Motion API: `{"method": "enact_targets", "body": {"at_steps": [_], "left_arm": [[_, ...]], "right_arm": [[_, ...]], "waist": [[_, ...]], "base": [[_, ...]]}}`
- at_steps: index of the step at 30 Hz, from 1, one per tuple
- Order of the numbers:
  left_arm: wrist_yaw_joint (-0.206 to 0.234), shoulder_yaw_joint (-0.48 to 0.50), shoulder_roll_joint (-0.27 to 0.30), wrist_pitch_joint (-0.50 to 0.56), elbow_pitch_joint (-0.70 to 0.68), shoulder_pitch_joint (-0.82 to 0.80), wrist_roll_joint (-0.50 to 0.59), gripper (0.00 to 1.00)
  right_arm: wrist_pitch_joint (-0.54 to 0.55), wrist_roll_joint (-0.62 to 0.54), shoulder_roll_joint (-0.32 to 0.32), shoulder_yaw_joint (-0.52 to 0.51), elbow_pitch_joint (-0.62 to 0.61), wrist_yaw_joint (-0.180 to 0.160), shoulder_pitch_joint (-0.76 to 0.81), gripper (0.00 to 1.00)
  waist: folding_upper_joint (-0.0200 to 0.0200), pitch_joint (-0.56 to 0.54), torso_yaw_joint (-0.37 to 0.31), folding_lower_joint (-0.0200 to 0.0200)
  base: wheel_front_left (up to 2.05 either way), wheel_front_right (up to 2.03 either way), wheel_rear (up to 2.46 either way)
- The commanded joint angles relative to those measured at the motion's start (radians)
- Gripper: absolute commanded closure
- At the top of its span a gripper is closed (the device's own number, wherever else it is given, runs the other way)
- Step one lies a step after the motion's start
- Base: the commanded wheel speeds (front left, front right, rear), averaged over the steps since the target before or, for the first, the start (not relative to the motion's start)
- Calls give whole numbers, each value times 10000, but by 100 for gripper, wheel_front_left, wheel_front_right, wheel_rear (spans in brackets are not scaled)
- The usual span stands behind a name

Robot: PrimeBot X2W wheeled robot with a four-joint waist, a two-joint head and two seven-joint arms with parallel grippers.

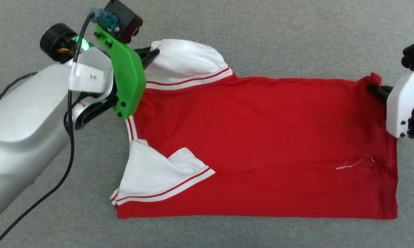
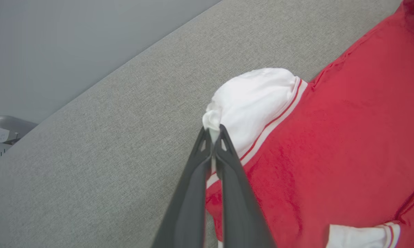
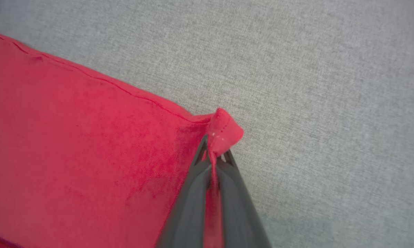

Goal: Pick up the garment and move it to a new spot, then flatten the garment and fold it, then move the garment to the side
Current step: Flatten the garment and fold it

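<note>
Left gripper (image 2: 213,129) pinches the far sleeve (image 2: 255,100) of the shirt (image 1: 262,137); its green bracket (image 1: 126,79) hides part of the collar (image 1: 131,127). Right gripper (image 3: 215,148) pinches a red hem corner (image 3: 225,132).

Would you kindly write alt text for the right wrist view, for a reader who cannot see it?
The right gripper is shut on a corner of the red garment, a small fold of fabric pinched between its two dark fingers. The rest of the garment spreads to the left over a grey woven surface.
</note>
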Motion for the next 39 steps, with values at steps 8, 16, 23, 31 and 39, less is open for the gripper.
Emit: {"method": "enact_targets", "body": {"at_steps": [8, 16, 23, 31, 39], "left_arm": [[938, -190, 1121, -668, -1699, 2156, -199, 100], [2099, -437, 2104, -1131, -3160, 4084, -572, 100], [2630, -751, 2265, -1560, -3413, 5412, -958, 100], [2645, -1033, 1562, -2028, -2279, 6032, -1080, 100], [3584, -311, 1456, -4261, -2005, 6468, -583, 0]], "right_arm": [[-1448, 340, -763, 100, -1113, 0, 1892, 100], [-2189, 292, -1055, -559, -2043, 0, 3963, 100], [-2281, 261, -739, -1295, -2556, 0, 5673, 100], [-2032, 189, 65, -1821, -2058, 0, 6724, 55], [-2155, 1597, 117, -2859, -3096, 0, 6864, 0]], "waist": [[0, -1434, -50, 0], [0, -1931, 56, 0], [0, -2032, 114, 0], [0, -1848, 186, 0], [0, -2295, 104, 0]], "base": [[0, 0, 0], [0, 0, 0], [0, 0, 0], [0, 0, 0], [0, 0, 0]]}}
